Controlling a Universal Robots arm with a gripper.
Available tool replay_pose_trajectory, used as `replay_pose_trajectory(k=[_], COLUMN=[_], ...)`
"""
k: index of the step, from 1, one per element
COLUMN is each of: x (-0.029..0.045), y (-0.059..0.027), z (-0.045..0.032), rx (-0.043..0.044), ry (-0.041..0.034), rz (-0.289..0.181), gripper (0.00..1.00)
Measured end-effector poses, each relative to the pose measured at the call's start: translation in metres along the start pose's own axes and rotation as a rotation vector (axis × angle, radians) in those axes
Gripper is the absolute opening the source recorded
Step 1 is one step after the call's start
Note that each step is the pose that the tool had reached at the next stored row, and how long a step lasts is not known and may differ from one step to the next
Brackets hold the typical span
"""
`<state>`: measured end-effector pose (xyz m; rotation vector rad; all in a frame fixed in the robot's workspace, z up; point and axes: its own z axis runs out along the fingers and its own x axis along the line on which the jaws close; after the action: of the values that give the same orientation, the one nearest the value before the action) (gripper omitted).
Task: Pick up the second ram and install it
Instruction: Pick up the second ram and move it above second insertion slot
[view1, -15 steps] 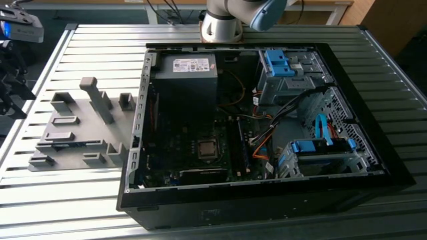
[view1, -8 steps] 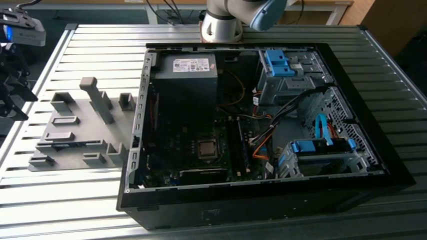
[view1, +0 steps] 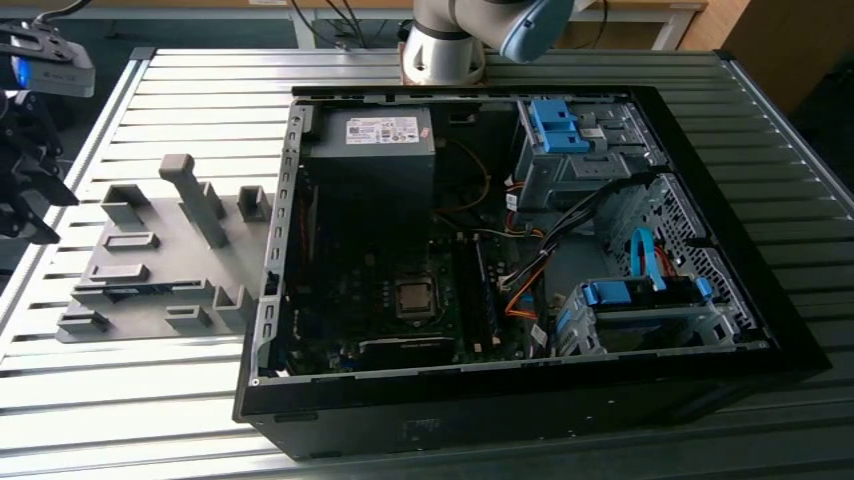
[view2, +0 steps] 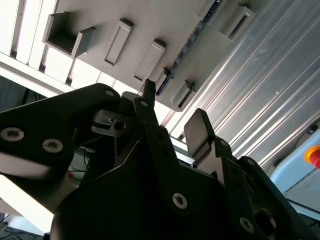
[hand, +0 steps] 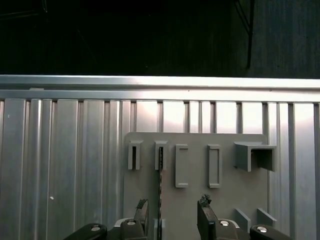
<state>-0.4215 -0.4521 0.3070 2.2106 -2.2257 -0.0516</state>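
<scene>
Step in hand: the pick-up approach, as we judge it; nothing has been grasped yet.

- The tool (hand: 173, 215) hangs over the grey fixture plate (hand: 225, 200), which lies on the slatted metal table (hand: 65, 165). In the exterior view this is at that view's left, well apart from the open computer case (view1: 280, 300).
- Tool state: released. Both wrist views show the jaws spread with nothing between them.
- The second ram (hand: 160, 170) stands on its long edge in a slot of the fixture plate, seen in the first wrist view as a thin dark line. In the second wrist view it shows as a narrow dark strip with blue marks (view2: 192, 42).
- In the first wrist view the stick's line runs between the two jaws, nearer one of them than the other. The tool seems to be above the stick and not touching it, though we cannot judge the height gap well from these angles.
- The long black memory slots (view1: 481, 290) lie inside the case beside the processor socket. We cannot tell whether any slot is already filled.

Our judgement of what a grasp needs from here: centre the jaws across the thin faces of the stick, come straight down, and close only once both pads flank the board. Being off-centre risks nudging the stick in its slot.
</scene>
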Motion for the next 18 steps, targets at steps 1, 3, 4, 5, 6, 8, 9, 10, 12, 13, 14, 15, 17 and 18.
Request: replay_pose_trajectory(k=[1, 3, 4, 5, 6, 8, 9, 10, 12, 13, 14, 15, 17, 18], x=[0.0, 0.0001, 0.0002, 0.0003, 0.0003, 0.0003, 0.0003, 0.0003, 0.0003, 0.0003, 0.0003, 0.0003, 0.0003, 0.0004], y=[0.0, -0.0001, -0.0001, -0.0001, -0.0001, -0.0001, -0.0001, -0.0002, -0.0001, -0.0001, -0.0001, -0.0002, -0.0002, -0.0002], z=[0.0011, 0.0034, 0.0046, 0.0054, 0.0054, 0.0054, 0.0055, 0.0055, 0.0056, 0.0056, 0.0057, 0.0061, 0.0073, 0.0081], rx=[-0.0001, -0.0001, 0.0001, 0.0001, 0.0, -0.0001, -0.0001, 0.0001, 0.0, 0.0001, 0.0001, 0.0003, 0.0002, 0.0001], ry=[0.0001, 0.0001, 0.0, 0.0, 0.0001, 0.0002, 0.0002, 0.0001, 0.0001, 0.0, 0.0, -0.0001, -0.0001, 0.0001], rz=[0.0, 0.0, 0.0, 0.0, 0.0, 0.0, 0.0, 0.0, 0.0, 0.0, 0.0, 0.0, 0.0, 0.0], gripper=[0.51, 0.51, 0.51, 0.51, 0.51, 0.51, 0.51, 0.51, 0.51, 0.51, 0.51, 0.51, 0.51, 0.51])
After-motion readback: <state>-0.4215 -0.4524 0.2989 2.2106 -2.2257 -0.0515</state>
